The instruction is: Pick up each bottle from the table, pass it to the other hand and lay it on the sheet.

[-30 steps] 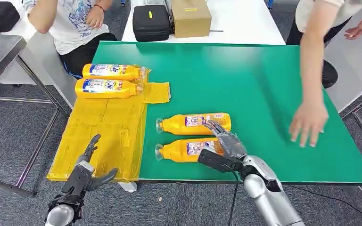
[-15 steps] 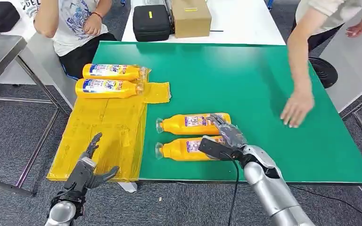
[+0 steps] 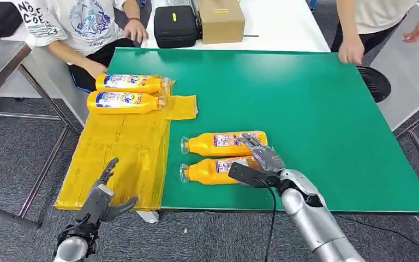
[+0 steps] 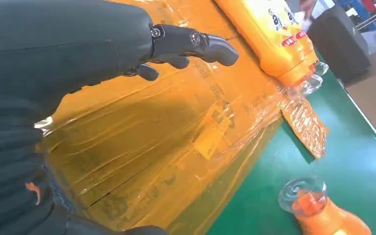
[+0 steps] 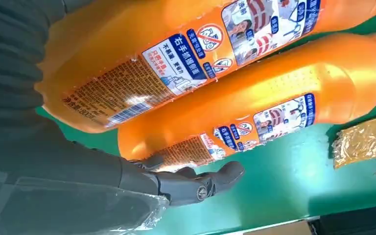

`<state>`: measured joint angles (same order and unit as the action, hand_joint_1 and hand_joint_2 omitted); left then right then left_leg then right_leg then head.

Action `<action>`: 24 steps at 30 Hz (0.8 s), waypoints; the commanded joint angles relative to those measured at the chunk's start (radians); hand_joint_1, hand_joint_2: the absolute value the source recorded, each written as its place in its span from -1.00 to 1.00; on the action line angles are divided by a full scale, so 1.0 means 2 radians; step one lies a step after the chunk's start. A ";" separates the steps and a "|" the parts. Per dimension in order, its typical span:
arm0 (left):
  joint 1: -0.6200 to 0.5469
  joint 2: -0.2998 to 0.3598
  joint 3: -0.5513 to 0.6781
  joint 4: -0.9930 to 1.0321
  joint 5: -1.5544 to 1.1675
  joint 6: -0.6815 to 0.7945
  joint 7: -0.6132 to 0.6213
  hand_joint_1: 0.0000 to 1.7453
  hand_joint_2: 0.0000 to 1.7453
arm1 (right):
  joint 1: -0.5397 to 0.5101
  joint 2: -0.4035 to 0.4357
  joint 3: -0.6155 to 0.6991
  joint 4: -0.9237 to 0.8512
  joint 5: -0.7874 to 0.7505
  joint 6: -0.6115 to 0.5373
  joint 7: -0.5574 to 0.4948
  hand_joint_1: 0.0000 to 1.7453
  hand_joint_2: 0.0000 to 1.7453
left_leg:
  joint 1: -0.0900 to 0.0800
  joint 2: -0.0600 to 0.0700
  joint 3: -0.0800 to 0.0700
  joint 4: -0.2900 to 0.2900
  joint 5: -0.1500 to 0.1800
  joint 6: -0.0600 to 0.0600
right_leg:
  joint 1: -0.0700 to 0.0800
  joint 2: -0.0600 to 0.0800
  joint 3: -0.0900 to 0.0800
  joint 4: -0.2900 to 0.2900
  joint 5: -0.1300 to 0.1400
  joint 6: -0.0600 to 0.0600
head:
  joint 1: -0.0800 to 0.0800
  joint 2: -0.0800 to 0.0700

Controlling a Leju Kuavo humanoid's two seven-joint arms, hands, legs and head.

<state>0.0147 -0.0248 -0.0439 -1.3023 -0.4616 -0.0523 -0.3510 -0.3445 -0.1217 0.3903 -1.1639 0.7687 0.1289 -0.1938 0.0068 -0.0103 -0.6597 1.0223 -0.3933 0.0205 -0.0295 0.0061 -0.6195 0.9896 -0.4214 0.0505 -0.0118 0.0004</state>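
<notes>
Progress: 2 bottles [image 3: 124,93] lie on sheet [image 3: 117,158] | 2 left on bench [image 3: 316,120] | right hand [image 3: 262,161] over near bottle [image 3: 213,171], grip unclear | left hand [image 3: 105,199] open, empty

The left robot hand [image 4: 78,54] hovers over the yellow sheet [image 4: 166,137], its dark fingers [image 4: 196,41] apart and holding nothing. Beyond the fingertips two orange bottles [image 4: 269,36] lie on the sheet. To the side, on the green bench [image 4: 367,161], a third bottle's clear cap [image 4: 303,196] shows.
</notes>
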 commanded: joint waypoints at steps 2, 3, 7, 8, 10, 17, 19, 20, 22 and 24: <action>-0.018 0.003 -0.018 0.000 -0.016 -0.011 0.004 -1.00 1.00 | -0.004 -0.001 0.021 -0.008 0.006 -0.005 0.016 -1.00 1.00 | 0.000 0.000 0.001 0.000 0.000 0.000 | 0.000 -0.001 0.001 0.000 0.000 -0.001 | 0.000 0.000; -0.019 0.003 -0.017 0.002 -0.016 -0.011 0.004 -1.00 1.00 | 0.003 -0.001 0.021 -0.017 0.008 -0.005 0.018 -1.00 1.00 | 0.001 0.000 0.002 0.000 -0.001 0.000 | 0.001 -0.001 0.002 0.000 -0.001 -0.001 | 0.000 0.000; -0.010 0.006 -0.015 -0.006 -0.018 -0.011 0.004 -1.00 1.00 | 0.018 0.000 0.025 -0.036 0.014 -0.005 0.020 -1.00 1.00 | 0.001 0.000 0.002 0.000 -0.001 0.000 | 0.001 0.000 0.002 0.000 -0.001 -0.001 | 0.000 0.000; -0.008 0.006 -0.014 -0.008 -0.018 -0.011 0.004 -1.00 1.00 | 0.020 0.000 0.025 -0.037 0.015 -0.005 0.020 -1.00 1.00 | 0.000 0.000 0.001 0.000 -0.001 0.000 | 0.001 0.000 0.001 0.000 0.000 -0.001 | 0.000 0.000; -0.003 0.007 -0.014 -0.011 -0.019 -0.012 0.004 -1.00 1.00 | 0.026 0.001 0.027 -0.041 0.017 -0.005 0.021 -1.00 1.00 | 0.001 0.000 0.002 0.000 -0.001 0.000 | 0.001 0.000 0.002 0.000 -0.001 -0.001 | 0.000 0.000; 0.003 0.008 -0.010 -0.009 -0.019 -0.019 0.005 -1.00 1.00 | 0.070 -0.003 0.020 -0.080 0.026 -0.007 0.028 -1.00 1.00 | 0.000 0.000 0.002 0.000 -0.001 0.000 | 0.001 -0.001 0.002 0.000 -0.001 -0.001 | 0.000 0.000; 0.003 0.008 -0.009 -0.004 -0.016 -0.022 0.003 -1.00 1.00 | 0.084 -0.008 0.015 -0.090 0.025 -0.008 0.030 -1.00 1.00 | 0.000 0.000 0.002 0.000 -0.001 0.000 | 0.001 0.000 0.002 -0.001 -0.001 -0.001 | 0.000 0.000; 0.003 0.009 -0.009 -0.004 -0.016 -0.022 0.003 -1.00 1.00 | 0.086 -0.010 0.014 -0.091 0.026 -0.008 0.029 -1.00 1.00 | 0.001 0.000 0.003 0.000 -0.001 -0.001 | 0.001 -0.001 0.003 -0.001 -0.001 -0.002 | 0.000 0.000; 0.005 0.012 -0.009 -0.001 -0.014 -0.024 0.001 -1.00 1.00 | 0.098 -0.015 0.005 -0.093 0.023 -0.008 0.031 -1.00 1.00 | 0.001 0.000 0.003 0.000 -0.001 -0.001 | 0.001 -0.001 0.003 -0.001 -0.001 -0.002 | 0.000 0.000; 0.008 0.014 -0.009 -0.001 -0.012 -0.025 0.000 -1.00 1.00 | 0.099 -0.017 0.000 -0.090 0.019 -0.004 0.029 -1.00 1.00 | 0.001 0.000 0.004 0.000 -0.002 -0.001 | 0.001 -0.001 0.004 -0.001 -0.002 -0.002 | 0.000 0.000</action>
<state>0.0313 -0.0237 -0.0572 -1.3439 -0.4967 -0.0912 -0.3464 -0.1956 -0.1232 0.4162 -1.3229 0.8209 0.1163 -0.1396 0.0068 -0.0104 -0.6598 1.0223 -0.3936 0.0202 -0.0295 0.0060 -0.6197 0.9895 -0.4218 0.0504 -0.0114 0.0004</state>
